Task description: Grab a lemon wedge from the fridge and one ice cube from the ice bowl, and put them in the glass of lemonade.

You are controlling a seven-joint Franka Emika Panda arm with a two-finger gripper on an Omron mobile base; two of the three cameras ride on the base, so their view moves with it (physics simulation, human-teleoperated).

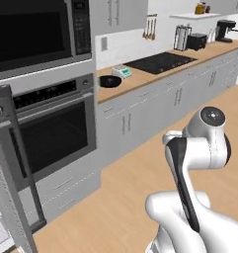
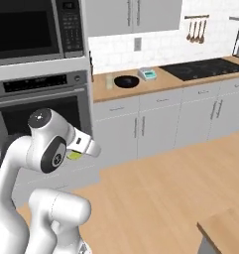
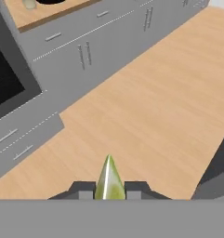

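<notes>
At the bottom centre of the hand view, the fingers (image 3: 109, 189) are nearly closed on the lemon wedge (image 3: 109, 181), a yellow-green sliver whose point sticks up between the two dark tips. In the right base view the same wedge (image 2: 74, 155) shows as a small yellow-green spot under the white hand, at left of centre, in front of the oven (image 2: 41, 111).

Beyond the wedge in the hand view lies the wooden floor (image 3: 150, 93), and past that, along the upper left, the grey cabinets (image 3: 85, 51).

In the left base view the arm (image 1: 197, 163) fills the lower right. At the lower left edge stands the open fridge door (image 1: 14, 173), grey, with a white shelf edge just visible in the corner. Behind it, at the left, the black oven (image 1: 54, 131) sits under the microwave (image 1: 36, 32).

Farther back, on the wooden surface (image 1: 140, 76) just right of the oven stack, the black ice bowl (image 1: 110, 81) sits near the surface's left end. Just beside it, to the upper right, is the grey scale (image 1: 122, 71) with its teal display. In the right base view the bowl (image 2: 126, 81) is at upper centre, with the scale (image 2: 148, 74) to its right and the glass (image 2: 109, 82), small and pale, just beside the bowl on its left.

Past these comes the black cooktop (image 1: 160, 62), and farthest, in the upper right corner of the left base view, a toaster (image 1: 196, 41) and a coffee machine (image 1: 225, 30).
</notes>
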